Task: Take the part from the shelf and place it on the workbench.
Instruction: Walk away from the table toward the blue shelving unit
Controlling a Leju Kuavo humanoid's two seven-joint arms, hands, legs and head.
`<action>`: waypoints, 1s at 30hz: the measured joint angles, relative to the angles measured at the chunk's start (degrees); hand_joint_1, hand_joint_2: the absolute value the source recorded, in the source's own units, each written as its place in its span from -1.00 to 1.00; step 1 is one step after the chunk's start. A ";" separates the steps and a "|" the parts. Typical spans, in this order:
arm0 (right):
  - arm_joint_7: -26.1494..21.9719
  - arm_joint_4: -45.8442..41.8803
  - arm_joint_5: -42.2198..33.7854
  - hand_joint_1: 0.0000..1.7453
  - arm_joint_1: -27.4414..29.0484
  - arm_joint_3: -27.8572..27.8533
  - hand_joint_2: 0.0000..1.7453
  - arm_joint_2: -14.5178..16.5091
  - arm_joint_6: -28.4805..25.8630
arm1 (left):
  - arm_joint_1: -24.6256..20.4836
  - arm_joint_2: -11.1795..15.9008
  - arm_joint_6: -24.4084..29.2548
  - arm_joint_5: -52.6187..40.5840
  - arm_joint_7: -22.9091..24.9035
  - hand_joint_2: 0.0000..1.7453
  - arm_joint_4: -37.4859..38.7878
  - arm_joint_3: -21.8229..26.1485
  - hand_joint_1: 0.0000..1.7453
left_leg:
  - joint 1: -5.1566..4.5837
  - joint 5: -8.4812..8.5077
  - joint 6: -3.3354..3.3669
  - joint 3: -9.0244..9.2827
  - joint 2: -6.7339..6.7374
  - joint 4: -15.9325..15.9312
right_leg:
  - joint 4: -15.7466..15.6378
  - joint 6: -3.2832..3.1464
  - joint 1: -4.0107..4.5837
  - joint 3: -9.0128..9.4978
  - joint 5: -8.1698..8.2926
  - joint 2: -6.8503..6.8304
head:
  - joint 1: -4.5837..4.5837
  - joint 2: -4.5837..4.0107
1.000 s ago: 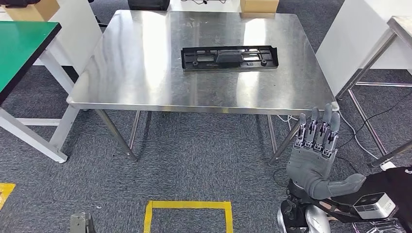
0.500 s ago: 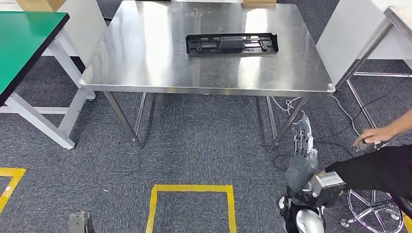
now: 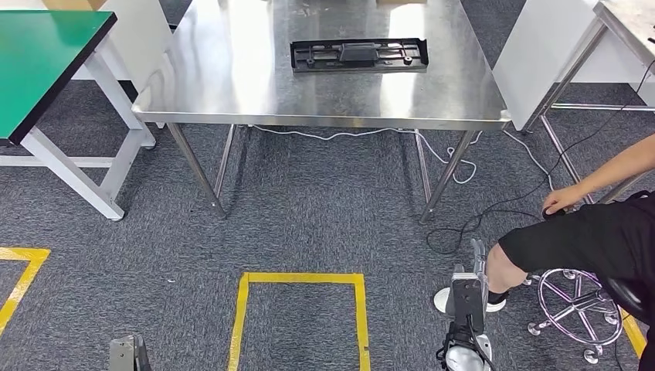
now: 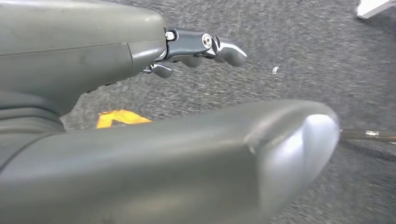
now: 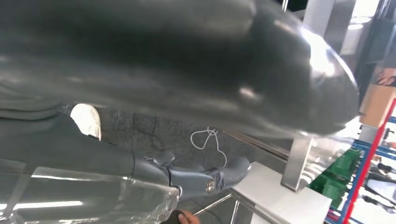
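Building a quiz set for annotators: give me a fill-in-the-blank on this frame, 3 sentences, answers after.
1. The black part lies on the ____ table.
2. The yellow tape on the carpet outlines a ____.
3. The right hand hangs beside a seated person's ____.

Missing words: steel; rectangle; leg

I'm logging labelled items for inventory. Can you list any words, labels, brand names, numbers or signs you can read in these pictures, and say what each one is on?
None can be read.
The black part on the steel workbench bears no legible marking.
The yellow floor tape is plain, without text.
The cardboard box in the right wrist view may carry print, but it is too blurred to read.
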 joint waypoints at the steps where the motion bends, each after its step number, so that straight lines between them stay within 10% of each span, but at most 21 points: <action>1: -0.03 0.39 0.03 -1.00 -0.18 -0.08 -1.00 0.07 -0.01 | -0.06 0.03 0.01 -0.01 -0.01 -1.00 -0.05 0.00 -1.00 | -0.26 -0.52 0.42 0.81 0.06 -1.62 | -0.14 0.46 0.02 -0.11 0.51 -0.06 | 0.02 0.00; 4: 0.33 1.43 0.67 -1.00 -0.45 -0.37 -1.00 0.15 -0.50 | -0.14 -0.01 0.01 0.00 0.03 -1.00 -0.09 0.01 -1.00 | -0.40 1.70 1.90 -0.34 0.51 -3.17 | 0.47 1.08 0.05 -1.13 -0.02 0.01 | 0.08 0.00; 7: 2.00 4.86 4.24 -1.00 -1.36 -1.21 -1.00 -0.04 -4.22 | -0.19 -0.18 0.01 0.13 0.09 -1.00 -0.11 0.01 -1.00 | -0.26 4.59 2.79 -3.02 0.89 -3.83 | 8.81 0.28 -0.27 -4.22 -7.36 0.20 | 0.40 0.01; 9: 1.40 10.48 5.09 -1.00 -2.79 -2.63 -1.00 -0.42 -6.37 | -0.13 -0.22 -0.29 0.23 -0.08 -1.00 -0.11 0.02 -1.00 | -0.26 6.28 2.58 -5.07 0.98 -3.73 | 14.92 1.20 -0.75 -5.10 -9.13 0.23 | 0.54 0.00; 11: 1.22 18.01 5.75 -1.00 -4.56 -4.34 -1.00 -1.20 -6.84 | 0.00 -0.24 -1.19 0.24 -0.44 -1.00 -0.11 0.01 -1.00 | -0.20 7.91 2.07 -7.30 1.01 -3.52 | 14.75 2.94 -1.23 -2.58 -6.76 0.23 | 0.63 0.00; 13: 3.35 25.80 8.33 -1.00 -6.06 -5.22 -1.00 -2.25 -6.29 | 0.10 -0.13 -2.06 0.09 -0.66 -1.00 -0.13 -0.01 -1.00 | -0.20 9.24 1.33 -9.23 0.97 -3.01 | 7.34 3.65 -1.51 3.49 -5.64 0.21 | 0.66 0.01; 16: 8.26 35.90 10.61 -1.00 -6.84 -5.58 -1.00 -3.53 -2.41 | 0.20 0.19 -2.50 -0.39 -0.59 -1.00 -0.17 -0.16 -1.00 | -0.31 10.86 0.20 -10.36 0.89 -2.56 | -1.53 2.33 -0.91 8.78 -8.05 0.26 | 0.34 0.01; 20: 17.24 44.68 9.58 -1.00 -5.80 -6.58 -1.00 -4.19 6.78 | 0.92 0.45 -2.56 -0.68 -0.56 -1.00 -0.09 -0.26 -1.00 | 0.65 10.87 -0.83 -10.99 0.72 -2.22 | -1.55 0.31 -1.43 7.55 -6.87 -0.05 | -0.14 0.00; 23: 18.06 45.43 9.59 -1.00 -5.58 -6.68 -1.00 -4.22 7.58 | 1.00 0.49 -2.56 -0.72 -0.57 -1.00 -0.09 -0.26 -1.00 | 0.75 10.08 -0.91 -11.20 0.70 -1.88 | -1.55 0.08 -1.51 7.41 -6.64 -0.12 | -0.19 0.00; 25: 20.28 47.76 10.47 -1.00 -4.45 -6.73 -1.00 -4.23 9.48 | 1.27 0.52 -2.56 -0.89 -0.60 -1.00 -0.08 -0.28 -1.00 | 0.77 4.77 -1.11 -12.13 0.69 4.02 | -1.44 -0.48 -1.18 6.17 -5.42 -0.23 | -0.21 0.00; 28: 26.74 53.33 13.89 -1.00 -2.84 -6.57 -1.00 -4.14 13.79 | 1.52 0.66 -2.62 -1.08 -0.88 -1.00 -0.09 -0.30 -1.00 | 0.68 -0.71 -0.80 -5.27 0.40 8.11 | -0.38 -0.45 -0.56 1.23 -1.63 -0.07 | -0.27 0.00; 30: 27.77 54.14 14.68 -1.00 -2.97 -6.34 -1.00 -4.05 14.34 | 1.46 0.78 -2.64 -1.07 -1.12 -1.00 -0.11 -0.29 -1.00 | 0.35 -0.86 -0.15 1.11 0.15 0.06 | -0.08 0.35 -0.34 0.20 -0.45 0.01 | -0.14 0.01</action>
